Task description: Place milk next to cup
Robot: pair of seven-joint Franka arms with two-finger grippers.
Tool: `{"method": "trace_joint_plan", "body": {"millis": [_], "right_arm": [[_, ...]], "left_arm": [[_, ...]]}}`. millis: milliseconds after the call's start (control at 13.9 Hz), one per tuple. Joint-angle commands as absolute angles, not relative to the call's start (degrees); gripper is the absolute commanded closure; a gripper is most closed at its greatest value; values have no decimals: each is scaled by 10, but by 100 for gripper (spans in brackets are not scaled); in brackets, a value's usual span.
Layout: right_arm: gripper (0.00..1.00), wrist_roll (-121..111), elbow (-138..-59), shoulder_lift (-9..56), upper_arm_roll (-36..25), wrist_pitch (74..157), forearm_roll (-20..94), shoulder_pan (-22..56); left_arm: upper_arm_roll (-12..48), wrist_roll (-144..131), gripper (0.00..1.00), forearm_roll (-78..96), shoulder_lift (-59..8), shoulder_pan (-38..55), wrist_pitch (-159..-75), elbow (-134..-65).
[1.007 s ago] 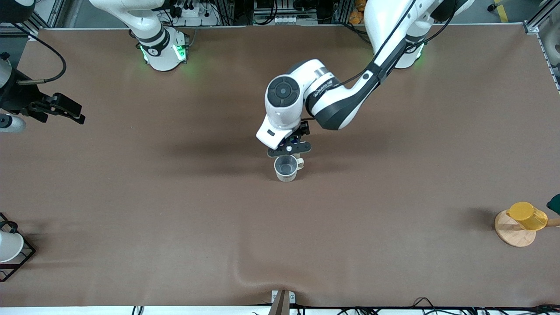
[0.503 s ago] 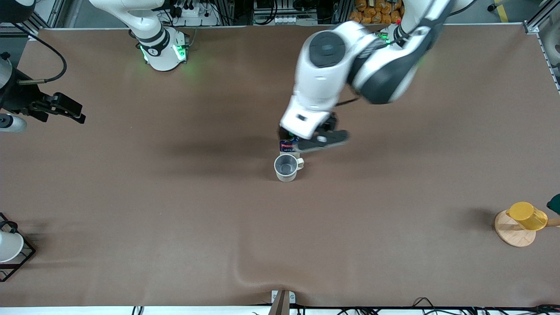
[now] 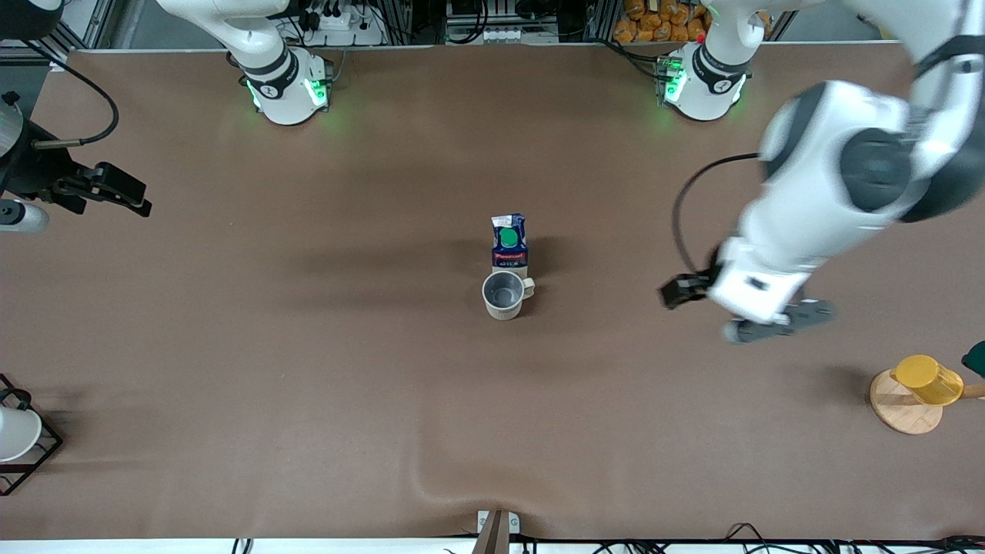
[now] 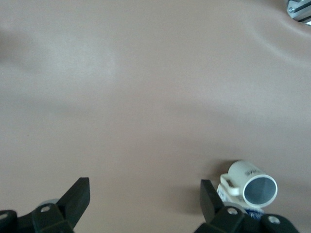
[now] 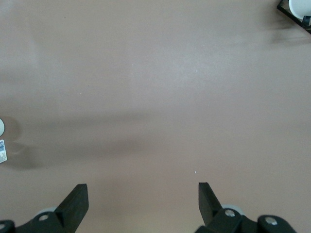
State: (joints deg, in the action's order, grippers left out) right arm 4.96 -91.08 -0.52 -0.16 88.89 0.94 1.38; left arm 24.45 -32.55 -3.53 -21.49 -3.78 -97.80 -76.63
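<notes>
The left gripper, fingers spread and empty, has swung off the milk toward its own end of the bench, so the placing looks done. The milk stands upright mid-bench, touching the cup, green cap up. The right gripper waits open at its edge.

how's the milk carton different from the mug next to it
The milk is a dark blue gable-top carton with a green cap and red lettering; the cup is a round beige-white mug with a grey inside. The milk is closed on top, while the cup is open and has a loop handle. The milk stands farther from the front camera than the cup. Both stand upright, close together at mid-table, and no gripper holds either.
</notes>
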Motion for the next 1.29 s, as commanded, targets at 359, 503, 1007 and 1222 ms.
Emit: {"method": "trace_joint_plan", "body": {"millis": [359, 503, 1007, 1222], "right_arm": [[0, 56, -896, 3, 2, 877, 0, 14], [0, 56, -896, 4, 2, 877, 0, 14], [0, 56, -896, 4, 2, 877, 1, 14], [0, 57, -896, 4, 2, 877, 1, 14]], "left_arm": [[143, -117, 0, -33, -79, -33, -914, -830], [60, -63, 0, -26, -37, 16, -913, -861], [-2, -26, 0, 4, 32, 58, -866, -879], [5, -25, 0, 4, 26, 58, -844, -861]]}}
